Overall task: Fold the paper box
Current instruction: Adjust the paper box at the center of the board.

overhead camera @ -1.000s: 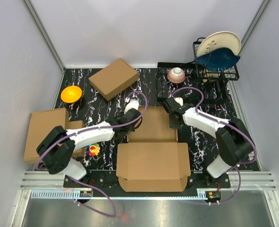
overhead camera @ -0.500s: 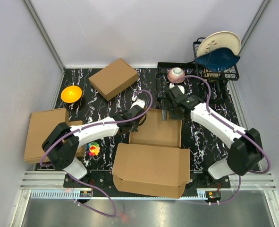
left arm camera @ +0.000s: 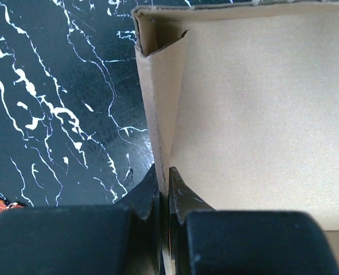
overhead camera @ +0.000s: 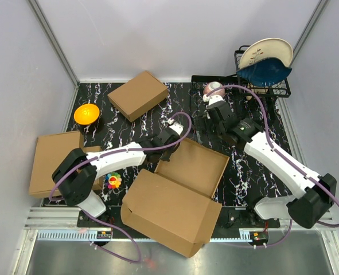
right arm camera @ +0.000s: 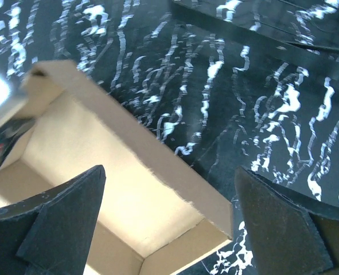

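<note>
paper box (left arm camera: 244,114) wall in left claw (left arm camera: 164,195)

A black worktop veined with white marbling (overhead camera: 129,129) stands enclosed by plain pale grey walls (overhead camera: 175,40) on three sides. Slanting aluminium posts (overhead camera: 54,40) rise from its far corners. The light is even.

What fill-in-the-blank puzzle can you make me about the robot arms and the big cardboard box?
The left gripper is shut on a wall of the paper box, while the right gripper is ____.
The orange bowl sits on the table's ____ side.
In the black rack, a plate leans above a ____ bowl.
Missing words: open, left, blue.
</note>
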Robot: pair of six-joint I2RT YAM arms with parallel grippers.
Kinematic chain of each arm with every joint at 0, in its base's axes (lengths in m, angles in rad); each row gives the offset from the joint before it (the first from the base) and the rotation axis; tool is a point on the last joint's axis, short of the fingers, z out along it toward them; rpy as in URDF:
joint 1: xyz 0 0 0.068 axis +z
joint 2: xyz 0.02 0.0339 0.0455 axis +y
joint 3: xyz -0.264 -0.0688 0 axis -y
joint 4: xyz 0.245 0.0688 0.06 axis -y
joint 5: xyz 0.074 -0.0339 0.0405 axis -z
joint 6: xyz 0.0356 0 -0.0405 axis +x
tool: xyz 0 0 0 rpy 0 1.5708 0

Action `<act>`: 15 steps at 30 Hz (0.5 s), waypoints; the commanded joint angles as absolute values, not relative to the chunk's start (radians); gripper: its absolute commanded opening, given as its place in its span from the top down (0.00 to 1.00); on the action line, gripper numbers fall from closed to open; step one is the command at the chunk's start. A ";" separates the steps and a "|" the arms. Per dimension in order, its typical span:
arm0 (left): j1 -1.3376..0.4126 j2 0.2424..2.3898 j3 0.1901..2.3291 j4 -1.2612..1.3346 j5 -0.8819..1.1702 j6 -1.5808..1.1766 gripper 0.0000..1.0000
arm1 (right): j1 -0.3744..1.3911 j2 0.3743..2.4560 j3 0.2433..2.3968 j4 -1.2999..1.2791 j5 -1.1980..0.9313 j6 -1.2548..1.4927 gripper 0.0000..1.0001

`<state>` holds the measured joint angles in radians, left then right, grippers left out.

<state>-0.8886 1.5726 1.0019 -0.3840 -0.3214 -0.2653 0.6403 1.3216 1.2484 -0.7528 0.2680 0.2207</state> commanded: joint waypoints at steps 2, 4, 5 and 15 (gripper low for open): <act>-0.890 1.519 1.022 -0.331 -0.285 -0.183 0.96 | 0.716 1.267 1.236 -0.678 0.121 0.100 0.00; -0.890 1.522 1.025 -0.331 -0.281 -0.184 0.96 | 0.724 1.270 1.215 -0.658 0.082 0.084 0.00; -0.890 1.520 1.025 -0.330 -0.272 -0.186 0.96 | 0.727 1.273 1.206 -0.655 0.072 0.080 0.00; -0.890 1.491 1.008 -0.318 -0.244 -0.183 0.96 | 0.758 1.336 1.092 -0.601 0.140 0.055 0.17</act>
<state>-0.8883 1.5467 1.0019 -0.3454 -0.2691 -0.2070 0.7464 1.3231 1.1137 -0.6601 0.1150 0.0875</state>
